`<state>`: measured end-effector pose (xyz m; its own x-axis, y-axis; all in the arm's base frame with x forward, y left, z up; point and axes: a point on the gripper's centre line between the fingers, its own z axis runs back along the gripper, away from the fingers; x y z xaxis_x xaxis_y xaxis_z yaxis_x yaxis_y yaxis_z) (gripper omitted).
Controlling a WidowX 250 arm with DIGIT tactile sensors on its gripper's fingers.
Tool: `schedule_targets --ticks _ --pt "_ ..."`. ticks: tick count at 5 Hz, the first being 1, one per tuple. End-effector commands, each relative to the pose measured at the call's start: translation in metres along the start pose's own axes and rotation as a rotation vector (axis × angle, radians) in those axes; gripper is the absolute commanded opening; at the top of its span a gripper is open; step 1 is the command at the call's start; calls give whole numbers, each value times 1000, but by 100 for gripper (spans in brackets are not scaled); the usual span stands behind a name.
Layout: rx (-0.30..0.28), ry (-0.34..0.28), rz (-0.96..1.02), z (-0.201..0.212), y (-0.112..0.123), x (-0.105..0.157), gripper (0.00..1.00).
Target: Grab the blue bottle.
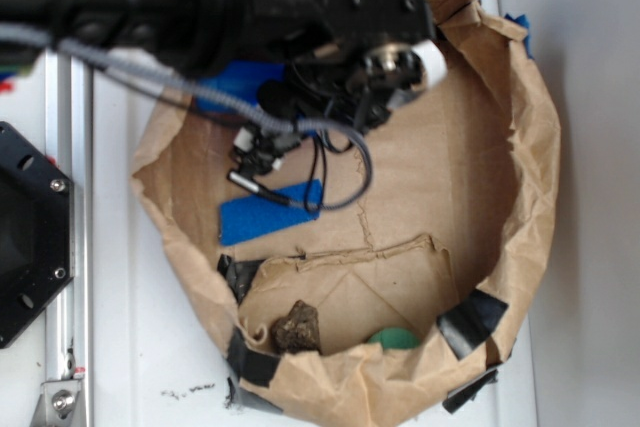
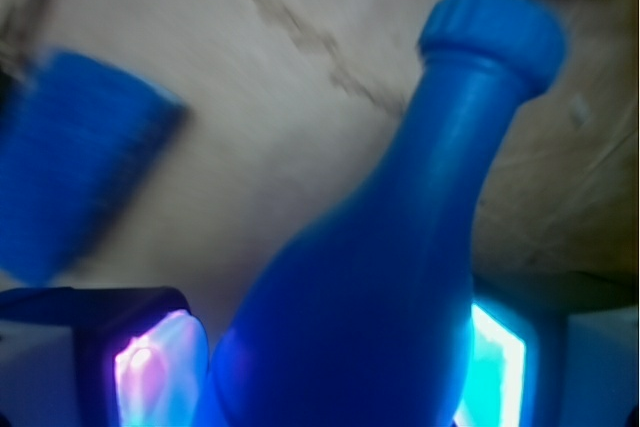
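The blue bottle point(image 2: 400, 247) fills the wrist view, its fat body low between my jaws and its ringed mouth pointing up and to the right. My gripper point(image 2: 330, 367) is shut on it: the left pad point(image 2: 160, 367) and the right pad point(image 2: 497, 362) both press against the body. In the exterior view only a patch of the blue bottle point(image 1: 240, 82) shows under the black arm, and the gripper point(image 1: 275, 97) is mostly hidden by the arm and its cables. Whether the bottle rests on the paper floor or is lifted off it cannot be told.
Everything sits inside a crumpled brown paper bag point(image 1: 520, 177) with raised walls patched with black tape. A flat blue foam strip point(image 1: 270, 212) point(image 2: 80, 177) lies beside the bottle. A dark lumpy object point(image 1: 297, 327) and a green thing point(image 1: 392, 337) lie near the front wall. A metal rail point(image 1: 70, 247) runs at the left.
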<state>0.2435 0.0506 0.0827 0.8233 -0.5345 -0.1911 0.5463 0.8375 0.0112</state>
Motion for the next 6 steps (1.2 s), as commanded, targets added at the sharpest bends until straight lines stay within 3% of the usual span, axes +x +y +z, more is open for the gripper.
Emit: schedule_targets --ticks 1,2,4,6 --pt "48 -26 105 47 -10 18 0" --pt "29 -27 104 49 -15 26 0" --pt "-4 -239 122 78 -30 28 0" --pt "-13 -239 119 75 -31 26 0"
